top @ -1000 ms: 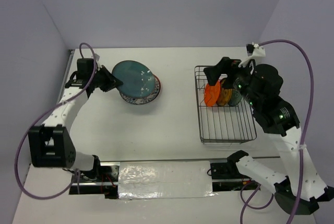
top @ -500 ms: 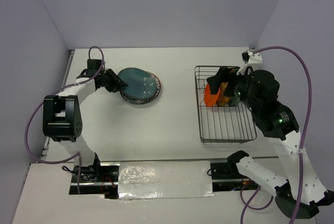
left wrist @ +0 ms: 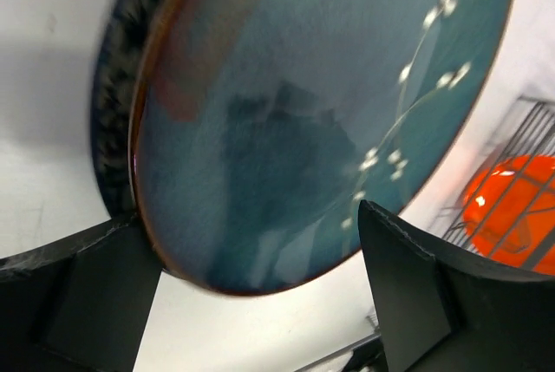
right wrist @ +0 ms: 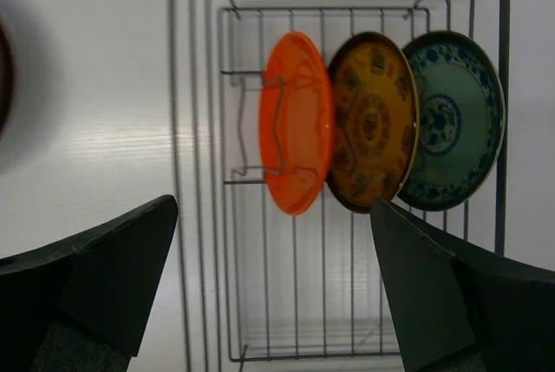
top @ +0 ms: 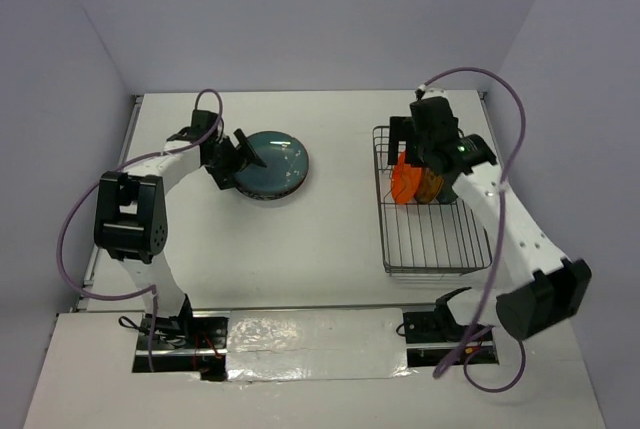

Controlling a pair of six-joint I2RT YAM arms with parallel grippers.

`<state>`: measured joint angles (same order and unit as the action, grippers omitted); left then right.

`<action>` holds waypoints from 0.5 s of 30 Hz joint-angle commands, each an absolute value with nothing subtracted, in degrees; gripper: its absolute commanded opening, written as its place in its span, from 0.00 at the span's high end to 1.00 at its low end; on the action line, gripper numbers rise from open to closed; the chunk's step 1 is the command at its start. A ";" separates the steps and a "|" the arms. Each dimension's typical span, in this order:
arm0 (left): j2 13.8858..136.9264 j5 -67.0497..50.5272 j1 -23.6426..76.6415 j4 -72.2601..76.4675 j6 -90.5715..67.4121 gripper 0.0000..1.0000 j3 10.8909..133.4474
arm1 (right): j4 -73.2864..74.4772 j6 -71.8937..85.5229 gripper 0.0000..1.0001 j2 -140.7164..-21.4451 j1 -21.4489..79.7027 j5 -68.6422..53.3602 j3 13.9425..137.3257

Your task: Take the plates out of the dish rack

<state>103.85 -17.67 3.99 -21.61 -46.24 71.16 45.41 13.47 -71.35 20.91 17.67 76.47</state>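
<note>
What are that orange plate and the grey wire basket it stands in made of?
Orange round plate: apparently glazed ceramic, smooth and glossy with bright highlights. Grey wire basket: thin metal rods, likely steel, faintly shiny.

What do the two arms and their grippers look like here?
The left arm and right arm have white shells with black joints. The left gripper and right gripper are black, each with two blunt wedge-shaped fingers. A purple cable loops off each arm. A small green light shows on the right one.

three plates (right wrist: 373, 120) upright in dish rack (right wrist: 295, 303), teal plate (top: 275, 159) stacked
</note>
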 commanded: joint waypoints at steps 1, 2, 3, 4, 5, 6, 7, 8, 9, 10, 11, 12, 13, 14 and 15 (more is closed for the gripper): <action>102.75 -12.31 4.92 -29.26 -42.98 0.00 71.63 | 48.42 11.08 0.00 -76.54 18.46 23.72 79.54; 102.22 -11.00 4.92 -30.22 -42.80 0.00 71.46 | 48.60 10.81 0.01 -77.94 17.33 23.99 79.98; 101.17 -8.64 4.83 -32.58 -42.37 0.01 71.72 | 48.95 10.72 0.02 -80.31 16.79 23.91 81.02; 100.47 -8.09 4.75 -33.22 -42.02 0.00 71.72 | 48.87 10.55 0.04 -81.29 16.53 23.65 81.30; 99.76 -7.48 4.57 -33.66 -41.92 0.00 71.63 | 48.61 10.55 0.06 -81.99 16.35 23.38 81.73; 98.10 -6.60 4.40 -34.45 -41.84 0.00 71.80 | 48.08 10.46 0.07 -83.13 16.35 23.38 81.91; 97.13 -4.85 3.96 -36.02 -41.75 0.00 71.98 | 46.95 10.46 0.08 -83.75 16.35 24.07 81.83; 96.16 -4.23 3.69 -36.56 -41.66 0.00 72.07 | 46.93 10.46 0.09 -84.54 16.17 24.34 82.00; 93.98 -3.78 3.43 -37.00 -41.49 0.01 72.16 | 46.93 10.46 0.10 -86.29 16.26 24.52 82.44; 92.74 -2.65 3.17 -37.52 -41.40 0.01 72.07 | 46.59 10.20 0.11 -87.18 16.17 24.43 82.53; 91.51 -1.94 2.90 -38.57 -41.14 0.00 72.24 | 45.97 9.93 0.13 -87.97 16.26 23.30 82.44; 88.71 -1.32 2.81 -38.93 -40.52 0.01 72.33 | 44.92 9.50 0.15 -89.46 16.26 23.29 82.09; 85.38 -0.54 2.90 -39.37 -39.56 0.00 71.90 | 44.48 9.49 0.20 -90.86 16.26 24.07 81.48; 85.34 -0.88 2.90 -38.94 -38.77 0.00 71.29 | 43.86 9.49 0.25 -91.49 16.26 24.08 81.13; 81.25 -1.92 2.81 -38.15 -37.72 0.00 70.58 | 42.38 9.06 0.31 -91.93 16.17 25.30 80.51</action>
<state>89.14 -3.73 2.72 -36.29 -41.43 70.96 46.06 10.07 -89.60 16.29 22.63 80.29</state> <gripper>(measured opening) 0.995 0.738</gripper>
